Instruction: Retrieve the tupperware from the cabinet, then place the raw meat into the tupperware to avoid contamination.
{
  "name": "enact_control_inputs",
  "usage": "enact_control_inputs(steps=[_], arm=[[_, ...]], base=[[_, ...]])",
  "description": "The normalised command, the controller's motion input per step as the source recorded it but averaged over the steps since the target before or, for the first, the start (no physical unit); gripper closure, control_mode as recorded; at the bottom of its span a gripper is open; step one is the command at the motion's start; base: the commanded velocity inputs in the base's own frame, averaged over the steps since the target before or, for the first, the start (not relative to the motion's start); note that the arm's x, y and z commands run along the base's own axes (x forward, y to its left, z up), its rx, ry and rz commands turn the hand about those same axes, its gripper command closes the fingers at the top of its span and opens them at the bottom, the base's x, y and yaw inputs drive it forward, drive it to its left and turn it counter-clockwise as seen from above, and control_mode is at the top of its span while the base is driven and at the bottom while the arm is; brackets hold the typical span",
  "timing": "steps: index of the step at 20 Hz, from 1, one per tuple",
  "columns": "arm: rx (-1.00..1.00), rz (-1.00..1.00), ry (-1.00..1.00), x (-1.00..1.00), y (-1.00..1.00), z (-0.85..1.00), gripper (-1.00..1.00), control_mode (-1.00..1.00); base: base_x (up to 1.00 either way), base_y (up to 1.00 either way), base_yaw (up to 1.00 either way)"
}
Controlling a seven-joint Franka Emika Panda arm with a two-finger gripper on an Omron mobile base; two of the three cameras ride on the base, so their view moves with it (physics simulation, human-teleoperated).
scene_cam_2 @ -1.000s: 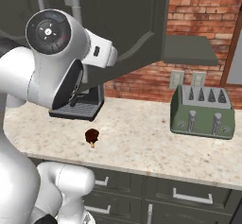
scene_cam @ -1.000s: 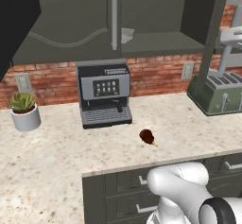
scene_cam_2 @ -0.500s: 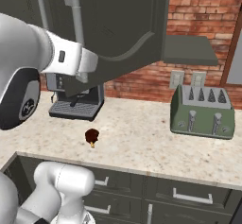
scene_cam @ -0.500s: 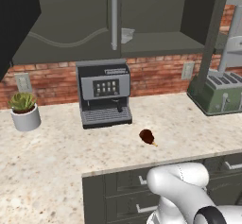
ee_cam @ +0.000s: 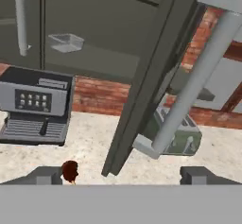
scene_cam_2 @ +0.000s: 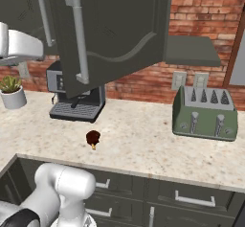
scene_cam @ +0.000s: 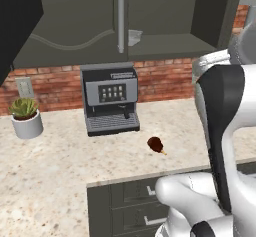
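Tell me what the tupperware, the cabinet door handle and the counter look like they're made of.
Tupperware: probably thin translucent plastic, since the shelf shows through its pale grey walls. Cabinet door handle: looks like brushed metal, a matte silver bar. Counter: seemingly polished stone, speckled beige, though it could be laminate.

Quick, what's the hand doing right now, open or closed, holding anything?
Hand: open and holding nothing; its fingertips stand wide apart, facing the edge of the opened cabinet door.

You see matt dark cabinet [scene_cam_2: 119, 25] doors with brushed-metal bar handles [scene_cam_2: 79, 41], a speckled stone-look bench [scene_cam: 55, 156], rough red brick wall [scene_cam_2: 201, 10], and translucent plastic tupperware [ee_cam: 66, 42].
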Motion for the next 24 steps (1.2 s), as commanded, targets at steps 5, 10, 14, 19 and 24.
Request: enact_control_inputs(steps=[5,10,14,19,24], arm=[[-0.34,-0.04,0.38,0.19,0.52,0.0,-1.0,-1.0],[-0.41,0.0,0.42,0.52,0.62,-0.02,-1.0,-1.0],[-0.34,0.0,0.36,0.76,0.4,-0.1,-1.0,-1.0],[-0.22,0.0,0.25,0.76,0.02,-0.22,-1.0,-1.0],[-0.18,0.0,0.22,0.58,0.0,-0.21,-1.0,-1.0]], base=[[0.0,0.0,0.0],[0.0,0.0,0.0],[0.0,0.0,0.0],[0.0,0.0,0.0],[0.0,0.0,0.0]])
